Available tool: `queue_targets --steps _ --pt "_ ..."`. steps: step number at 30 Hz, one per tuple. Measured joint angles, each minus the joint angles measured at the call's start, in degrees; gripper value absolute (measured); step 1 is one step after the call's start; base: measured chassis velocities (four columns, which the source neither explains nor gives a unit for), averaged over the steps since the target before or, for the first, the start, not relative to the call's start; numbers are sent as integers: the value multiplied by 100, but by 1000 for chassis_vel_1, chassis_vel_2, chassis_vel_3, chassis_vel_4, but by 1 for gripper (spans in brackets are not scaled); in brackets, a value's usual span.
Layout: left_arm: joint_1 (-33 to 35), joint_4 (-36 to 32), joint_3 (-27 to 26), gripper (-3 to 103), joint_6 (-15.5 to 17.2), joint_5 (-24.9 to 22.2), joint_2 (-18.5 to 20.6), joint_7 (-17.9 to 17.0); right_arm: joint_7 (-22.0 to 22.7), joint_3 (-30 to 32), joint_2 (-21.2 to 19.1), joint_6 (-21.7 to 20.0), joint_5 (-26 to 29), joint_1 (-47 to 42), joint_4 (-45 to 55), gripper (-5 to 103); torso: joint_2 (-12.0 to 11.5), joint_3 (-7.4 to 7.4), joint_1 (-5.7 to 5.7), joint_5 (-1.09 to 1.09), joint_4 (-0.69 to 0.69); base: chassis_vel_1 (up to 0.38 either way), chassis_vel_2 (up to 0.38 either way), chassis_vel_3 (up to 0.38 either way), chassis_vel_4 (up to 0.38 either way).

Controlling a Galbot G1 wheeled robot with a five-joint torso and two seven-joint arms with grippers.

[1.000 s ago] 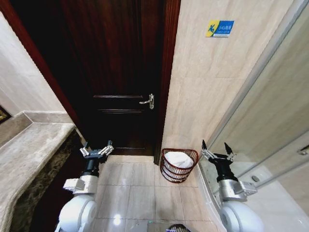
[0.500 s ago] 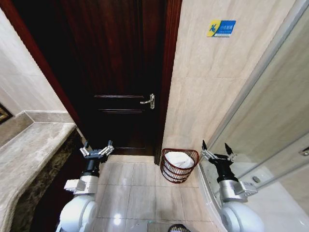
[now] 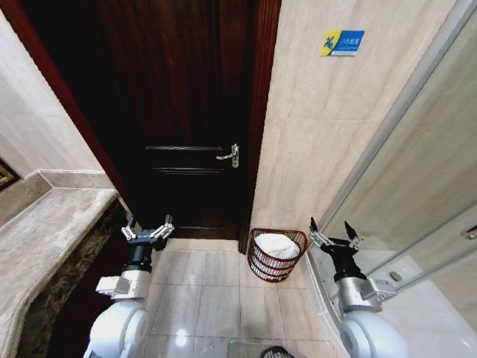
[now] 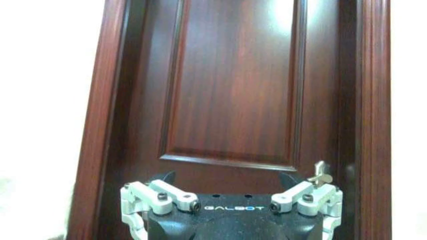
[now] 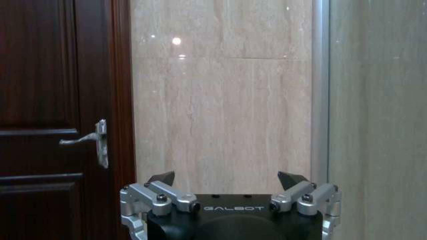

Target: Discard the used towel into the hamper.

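item: hamper (image 3: 276,254) — on the floor tiles against the marble wall (image 3: 320,142), just beside the dark door (image 3: 186,112); a white towel (image 3: 276,244) already lies inside it.
item: left gripper (image 3: 147,233) — spread wide, nothing held, raised near the stone counter (image 3: 45,239).
item: right gripper (image 3: 329,239) — spread wide, nothing held, raised near the glass panel (image 3: 417,186).
change over the last second: you will find almost none; only the view has nudged, the towel has stayed put. judgement: discard looks complete, arms parked.
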Motion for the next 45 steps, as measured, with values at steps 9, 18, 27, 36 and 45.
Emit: queue_targets --steps 9,18,27,36,45 --pt "103 375 -49 100 -241 128 -217 44 17 27 -54 128 2 -134 -145 100 -8 -4 -4 1 0 59 -64 -67 77" --pt "199 547 -102 100 -423 167 -292 60 -38 48 16 426 -21 -318 -341 100 -13 -7 -5 1 0 6 -12 -6 7" --pt "236 341 -55 100 -296 219 -314 193 -51 81 20 445 -4 -336 -273 100 -16 -9 -8 2 0 34 -32 -32 32" --pt "399 310 -28 100 -251 242 -308 350 -149 39 139 547 -49 -461 -225 100 -18 -10 -8 1 0 21 -13 -23 21" --pt "429 296 -22 100 -258 216 -317 384 -246 0 181 621 -194 -552 -232 100 -19 -11 -9 1 0 42 -48 -47 44"
